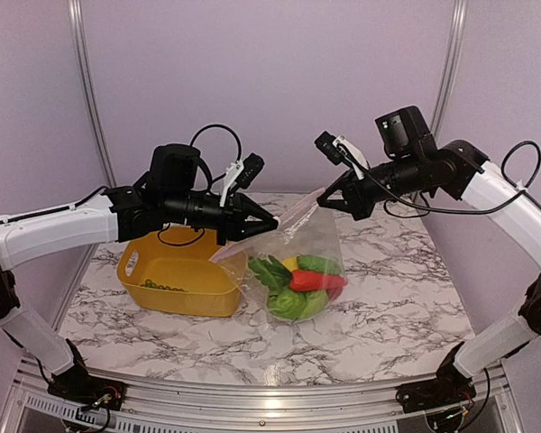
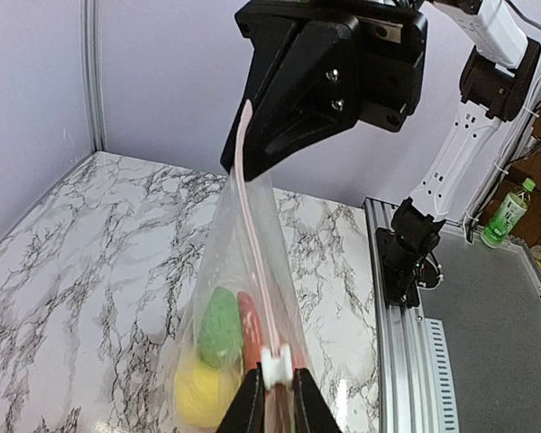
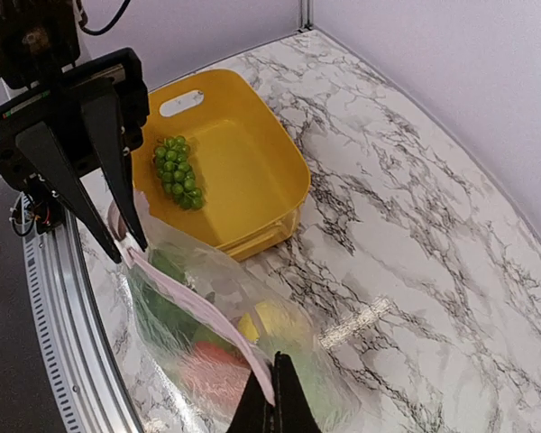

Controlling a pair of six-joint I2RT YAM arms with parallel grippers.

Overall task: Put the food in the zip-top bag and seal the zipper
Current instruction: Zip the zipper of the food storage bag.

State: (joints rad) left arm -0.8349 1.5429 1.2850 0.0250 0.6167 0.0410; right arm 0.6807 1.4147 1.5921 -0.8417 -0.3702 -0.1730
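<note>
Left tool (image 1: 270,222) is at the slider partway along the zipper and right tool (image 1: 325,199) clamps an end, stretching the bag (image 1: 323,244) of food (image 1: 299,281) at centre frame; sealing seems in hand, so the left should next slide along the strip toward the right.

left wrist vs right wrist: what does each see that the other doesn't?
Left wrist only: the right gripper pinching the far end of the zipper, a white slider at its own fingertips, and a green bottle off the table.
Right wrist only: the yellow basket with green grapes inside, and the left gripper on the strip.
Both: the clear bag held up by the zipper between the grippers, with food inside.
</note>
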